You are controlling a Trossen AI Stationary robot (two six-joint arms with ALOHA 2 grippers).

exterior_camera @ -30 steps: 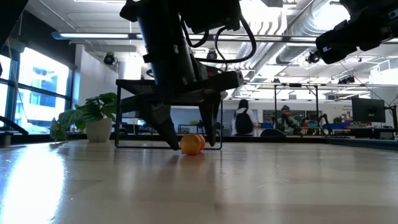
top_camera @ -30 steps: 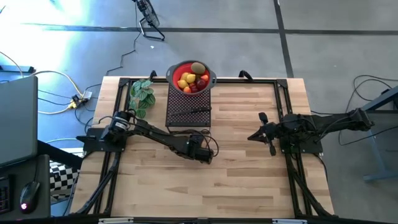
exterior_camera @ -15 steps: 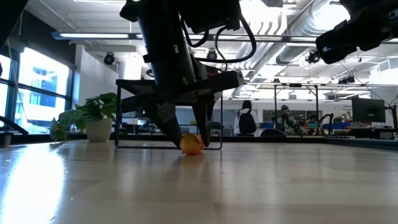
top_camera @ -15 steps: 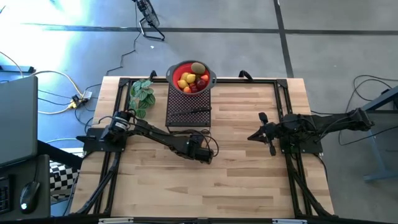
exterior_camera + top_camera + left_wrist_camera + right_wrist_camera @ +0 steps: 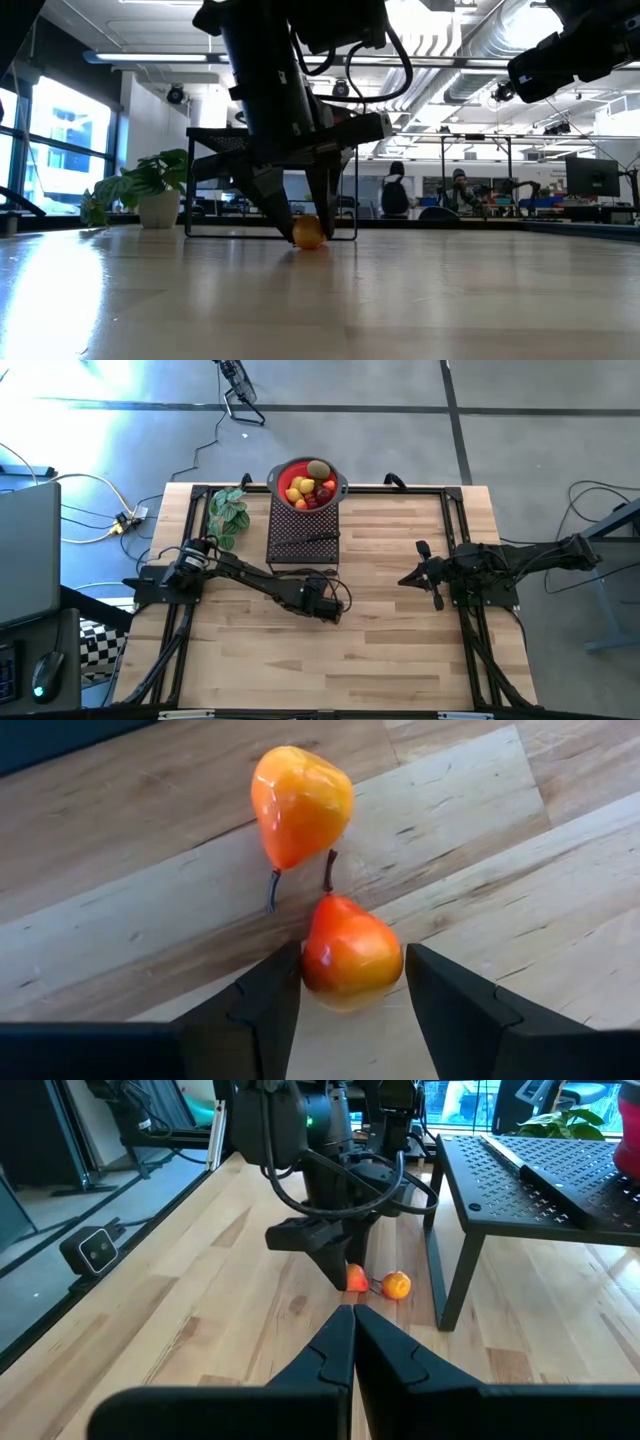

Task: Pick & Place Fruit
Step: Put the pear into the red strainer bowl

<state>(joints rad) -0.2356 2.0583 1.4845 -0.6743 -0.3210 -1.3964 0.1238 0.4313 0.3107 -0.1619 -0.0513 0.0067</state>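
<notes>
Two small orange-red pear-shaped fruits lie on the wooden table just in front of the black stand. My left gripper [image 5: 352,982] points down at the nearer fruit [image 5: 350,950] and is shut on it; the low view shows this fruit [image 5: 308,232] between the fingers. The second fruit [image 5: 300,805] lies just beyond, untouched, on its side. More fruits fill a red bowl [image 5: 307,485] at the table's far edge. My right gripper [image 5: 352,1315] is shut and waits at the table's right [image 5: 405,579]. My left gripper pinches the nearer orange-red fruit across its round lower body [image 5: 318,970], one finger [image 5: 265,1010] on each side. The fingers come from above, pointing down. The fruit sits on the table with its stem [image 5: 328,870] toward the second fruit.
A black perforated stand [image 5: 303,535] carries a black-handled knife [image 5: 312,539] just beyond the left gripper. A green leafy plant [image 5: 228,512] stands at the far left. Bare wood stretches between the two arms and toward the near edge [image 5: 380,660].
The left gripper has stayed in place and its fingers have drawn together around the fruit, going from well apart to touching its sides. The fruit has stayed on the table.
</notes>
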